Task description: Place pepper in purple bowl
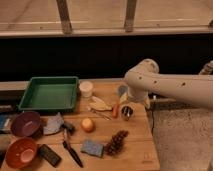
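Gripper (126, 108) (state unclear) beside pepper (116, 111), orange fruit (88, 124) between it and purple bowl (25, 131).

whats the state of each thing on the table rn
pepper: lying on the table, not held
purple bowl: upright, empty
orange-red bowl: upright, empty
green tray: flat, empty
white cup: upright
claw: at the table's right side, close by the pepper

Single cam, high, looks down on table (136, 146), claw (123, 100) mid-right.
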